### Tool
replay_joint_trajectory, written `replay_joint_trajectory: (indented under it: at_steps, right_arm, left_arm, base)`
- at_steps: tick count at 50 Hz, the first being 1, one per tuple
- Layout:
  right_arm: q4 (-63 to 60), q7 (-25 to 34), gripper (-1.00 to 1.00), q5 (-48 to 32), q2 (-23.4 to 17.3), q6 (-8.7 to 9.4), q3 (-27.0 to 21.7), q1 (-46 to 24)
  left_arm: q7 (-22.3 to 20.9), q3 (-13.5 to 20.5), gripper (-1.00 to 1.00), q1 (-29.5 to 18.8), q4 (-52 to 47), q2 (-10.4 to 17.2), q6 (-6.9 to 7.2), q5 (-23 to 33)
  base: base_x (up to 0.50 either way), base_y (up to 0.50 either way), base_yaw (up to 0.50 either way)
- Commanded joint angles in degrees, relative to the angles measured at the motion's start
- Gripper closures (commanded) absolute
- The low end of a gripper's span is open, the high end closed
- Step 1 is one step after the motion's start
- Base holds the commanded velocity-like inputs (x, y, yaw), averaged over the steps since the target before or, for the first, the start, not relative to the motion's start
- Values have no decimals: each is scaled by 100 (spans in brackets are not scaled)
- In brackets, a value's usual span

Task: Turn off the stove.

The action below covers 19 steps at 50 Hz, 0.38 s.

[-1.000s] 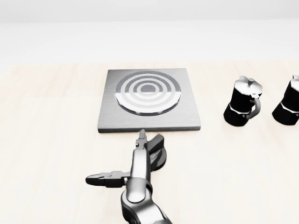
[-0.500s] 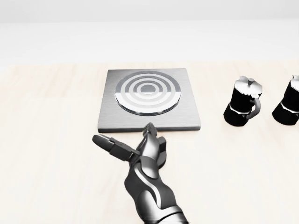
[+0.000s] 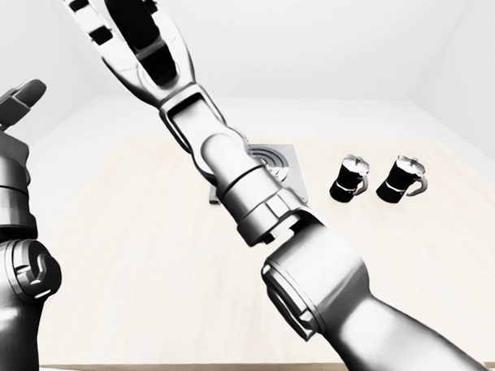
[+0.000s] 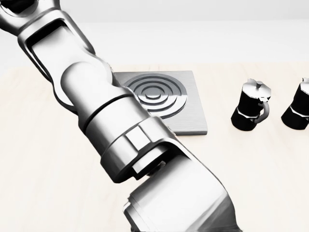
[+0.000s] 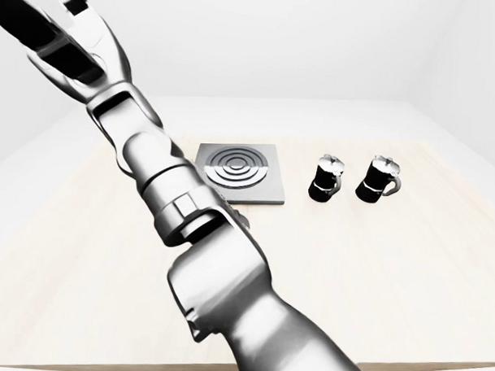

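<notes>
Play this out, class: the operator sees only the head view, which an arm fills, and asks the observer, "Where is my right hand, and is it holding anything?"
Observer: In the left-eye view your right hand is at the top left, high above the table, fingers spread and holding nothing.
Operator: And the stove? The arm covers its left side for me.
Observer: The right-eye view shows almost all of the stove, with nothing on its rings.
Operator: My left hand?
Observer: The left hand shows at the left-eye view's left edge, away from the stove. I cannot tell whether it is open.
</notes>
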Motion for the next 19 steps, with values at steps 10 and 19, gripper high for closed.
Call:
replay_joint_trajectory:
  at_steps: [10, 19]
  right_arm:
    - [15, 2187, -100, -265, 0, -336, 379, -2939]
    - [-93, 2187, -100, -1874, 0, -336, 737, -1702]
  left_arm:
    - [-71, 3, -100, -37, 211, -34, 0, 35]
    - [-43, 5, -100, 43, 160, -97, 0, 29]
  base:
    - [0, 0, 0]
    - [0, 0, 0]
